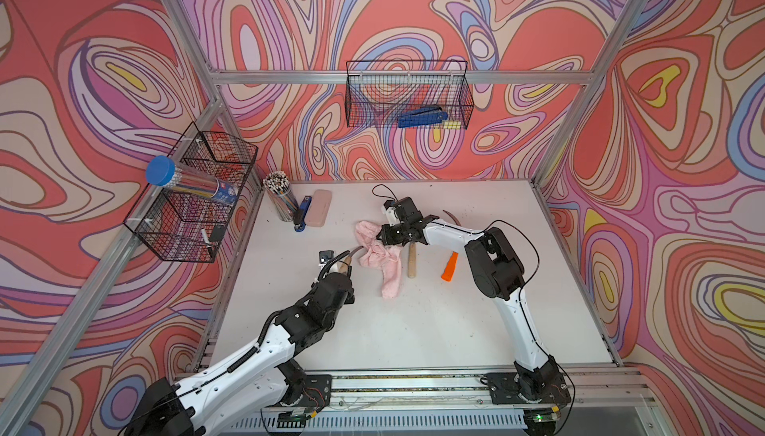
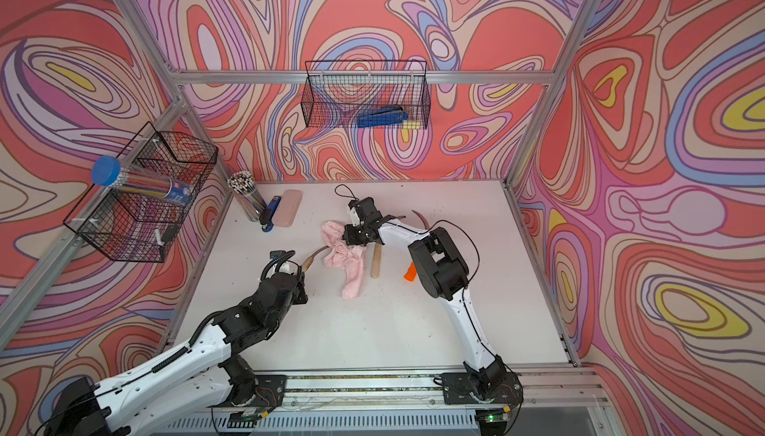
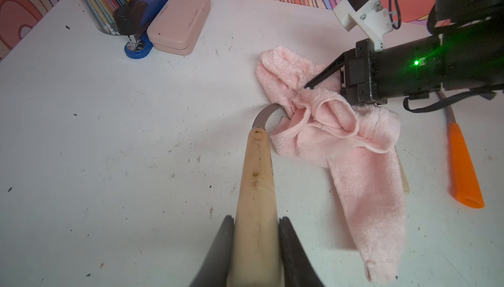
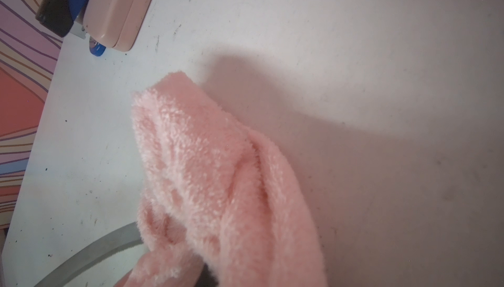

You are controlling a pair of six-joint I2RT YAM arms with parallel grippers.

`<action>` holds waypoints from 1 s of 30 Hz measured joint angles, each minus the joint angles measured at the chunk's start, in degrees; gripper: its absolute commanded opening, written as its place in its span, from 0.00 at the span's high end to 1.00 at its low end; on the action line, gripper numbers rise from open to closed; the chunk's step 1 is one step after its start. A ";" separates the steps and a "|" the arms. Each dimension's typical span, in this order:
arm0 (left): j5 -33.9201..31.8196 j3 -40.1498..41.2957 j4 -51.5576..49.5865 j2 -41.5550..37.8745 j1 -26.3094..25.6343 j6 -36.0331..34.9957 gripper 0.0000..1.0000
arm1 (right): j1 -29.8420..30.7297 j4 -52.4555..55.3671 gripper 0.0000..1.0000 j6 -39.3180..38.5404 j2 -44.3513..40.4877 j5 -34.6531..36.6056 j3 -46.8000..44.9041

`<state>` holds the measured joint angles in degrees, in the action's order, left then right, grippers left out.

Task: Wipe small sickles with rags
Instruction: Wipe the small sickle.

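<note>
The left gripper [image 3: 256,218] has its jaws pressed onto the butt of the held sickle [image 3: 256,174]. Its pale wooden handle looks stiff, smooth and tapering, the safe place to hold, unlike the thin, hard, probably sharp blade [image 3: 262,116]. The long axis runs from those jaws toward the back of the bench [image 1: 414,330] and the right arm, with the dark curve hooking into the rag [image 3: 354,141], where the tip is hidden. The right gripper [image 1: 384,237] has its jaws pinching a bunched fold of that rag — soft, light and floppy, likely to drape over steel — and the loose tail trails frontward. Just beyond lie the second wooden sickle [image 1: 412,262] and the orange sickle [image 1: 449,266], handles pointing toward the front.
</note>
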<state>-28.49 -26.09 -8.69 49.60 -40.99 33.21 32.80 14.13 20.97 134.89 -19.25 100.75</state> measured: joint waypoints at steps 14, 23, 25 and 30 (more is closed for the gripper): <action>-2.29 0.00 -0.09 0.96 0.02 0.00 1.00 | 11.96 1.73 1.00 -2.58 -8.11 6.56 -2.54; -2.78 0.00 -0.11 0.94 0.07 0.00 1.00 | 15.06 -0.55 1.00 -2.89 -16.96 4.79 -9.60; -2.82 0.00 -0.11 0.94 0.07 0.00 1.00 | 14.69 -0.81 1.00 -2.91 -16.90 4.94 -9.51; -2.84 0.00 -0.11 0.94 0.07 0.00 1.00 | 12.94 -0.42 1.00 -2.89 -12.61 4.61 -6.32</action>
<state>-31.33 -26.09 -8.80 50.54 -40.93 33.21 45.74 13.72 18.09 122.28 -14.63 94.43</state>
